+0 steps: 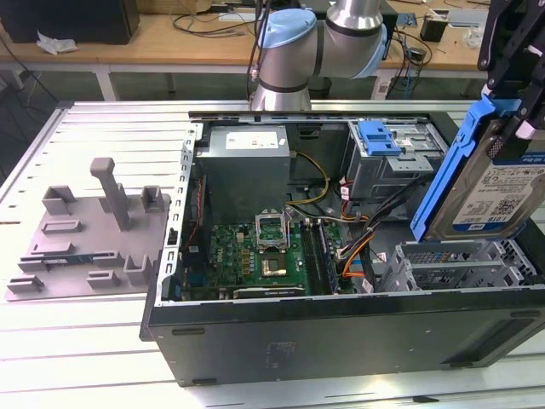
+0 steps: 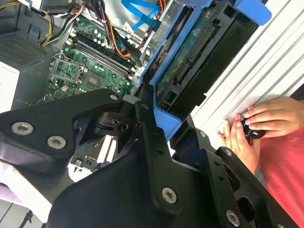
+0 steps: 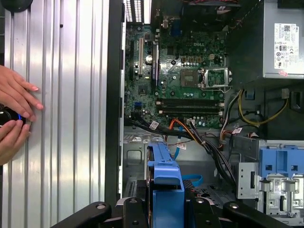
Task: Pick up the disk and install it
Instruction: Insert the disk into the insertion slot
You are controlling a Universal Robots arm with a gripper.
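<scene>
The disk (image 1: pixel 494 192), a silver drive with a blue-and-white label in a bright blue carrier frame, hangs tilted over the open computer case (image 1: pixel 341 332), at the exterior view's right. My gripper (image 1: pixel 513 94) comes down from above and holds its upper end. In the second wrist view the black fingers (image 2: pixel 145 126) clamp the blue frame, and the disk's (image 2: pixel 187 66) green circuit side shows. In the first wrist view the gripper (image 3: pixel 166 205) holds the disk's (image 3: pixel 165 175) blue edge above the case interior.
Below the disk stands a metal drive cage (image 1: pixel 451 260). Behind it is another bay with a blue latch piece (image 1: pixel 381 136). The motherboard (image 1: pixel 264 247), a grey power-supply box (image 1: pixel 247 162) and loose cables (image 1: pixel 353 243) sit inside. A grey fixture (image 1: pixel 94 230) lies on the table. A person's hands (image 3: pixel 14 114) rest beside the case.
</scene>
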